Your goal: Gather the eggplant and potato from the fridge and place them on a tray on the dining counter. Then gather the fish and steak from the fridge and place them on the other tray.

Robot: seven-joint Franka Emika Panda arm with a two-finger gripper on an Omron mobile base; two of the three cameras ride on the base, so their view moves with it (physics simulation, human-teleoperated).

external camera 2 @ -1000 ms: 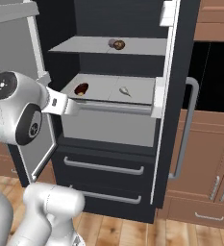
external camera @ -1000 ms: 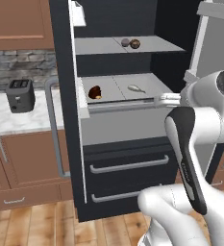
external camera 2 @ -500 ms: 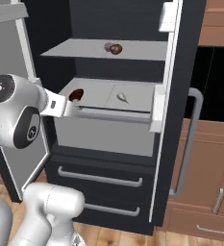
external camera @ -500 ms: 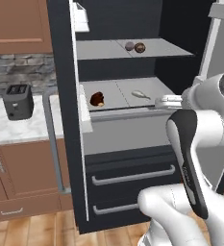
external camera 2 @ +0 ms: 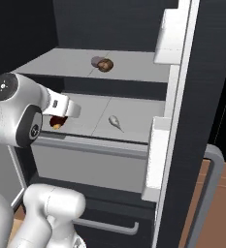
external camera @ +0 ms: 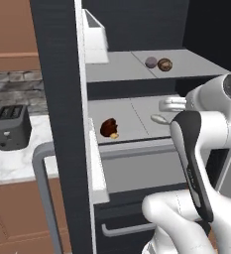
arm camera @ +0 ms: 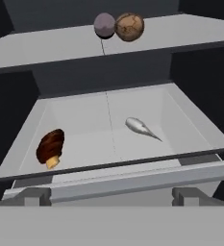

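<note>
The black fridge [external camera: 57, 99] stands open in front of me. On its upper shelf a purple eggplant [arm camera: 104, 25] and a brown potato [arm camera: 129, 27] lie touching, also seen as eggplant [external camera: 151, 62] and potato [external camera: 164, 64]. In the grey bin below lie a dark red-brown steak [arm camera: 50, 146] on the left and a small silvery fish [arm camera: 140, 127] to the right of the middle. My gripper [arm camera: 111, 196] is open and empty, just outside the bin's front lip and higher than it. The trays and the dining counter are out of view.
A dark toaster [external camera: 10, 126] sits on the marble wall counter [external camera: 18, 163] left of the fridge. The left door's edge [external camera: 87, 149] and the right door [external camera 2: 182, 121] with its bins flank the opening. A drawer with a silver handle [external camera 2: 104, 226] lies below.
The whole picture has grown and shifted: the base has driven closer to the fridge. The hand sits nearer the bin's front. The gripper stays open.
</note>
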